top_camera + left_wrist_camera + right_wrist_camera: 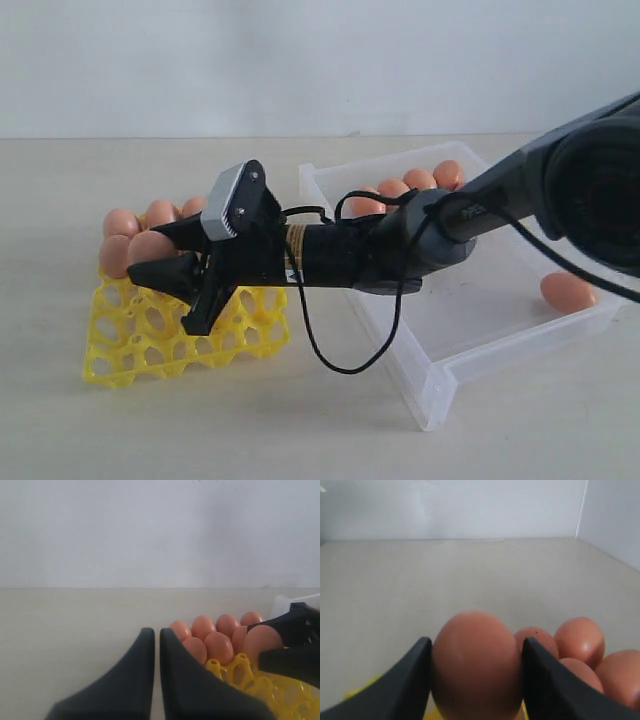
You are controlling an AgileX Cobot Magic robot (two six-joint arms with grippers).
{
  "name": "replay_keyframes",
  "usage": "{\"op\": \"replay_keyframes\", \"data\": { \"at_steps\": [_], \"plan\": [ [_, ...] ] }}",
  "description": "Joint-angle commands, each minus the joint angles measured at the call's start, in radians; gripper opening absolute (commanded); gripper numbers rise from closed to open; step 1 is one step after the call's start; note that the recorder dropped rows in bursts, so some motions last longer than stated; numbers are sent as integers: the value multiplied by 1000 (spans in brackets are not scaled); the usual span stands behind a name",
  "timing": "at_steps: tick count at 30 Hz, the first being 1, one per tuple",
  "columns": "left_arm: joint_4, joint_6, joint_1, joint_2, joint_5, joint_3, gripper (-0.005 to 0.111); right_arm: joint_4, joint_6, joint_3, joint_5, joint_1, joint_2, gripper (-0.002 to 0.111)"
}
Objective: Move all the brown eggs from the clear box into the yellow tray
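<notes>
My right gripper (150, 252) reaches across the middle and is shut on a brown egg (152, 246) just over the yellow tray (150, 345). In the right wrist view that egg (476, 665) fills the gap between both black fingers of the right gripper (476, 642). Several brown eggs (122, 222) stand in the tray's far rows. The clear box (440, 385) lies to the right, with four eggs (420, 180) along its far wall and one egg (567, 291) near its right side. My left gripper (157, 632) is shut and empty, well above the table.
The right arm (400, 245) and its looping black cable (320, 350) stretch over the box's left wall. Bare beige tabletop (200, 430) lies in front of the tray and the box. A white wall stands behind.
</notes>
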Motion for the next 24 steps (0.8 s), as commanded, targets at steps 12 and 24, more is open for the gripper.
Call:
{"op": "replay_keyframes", "data": {
  "at_steps": [12, 24],
  "plan": [
    [-5, 5, -6, 3, -13, 4, 4, -77, 16, -170, 88, 85, 73, 0],
    [-5, 5, -6, 3, -13, 4, 4, 78, 428, -210, 236, 103, 73, 0]
  ]
}}
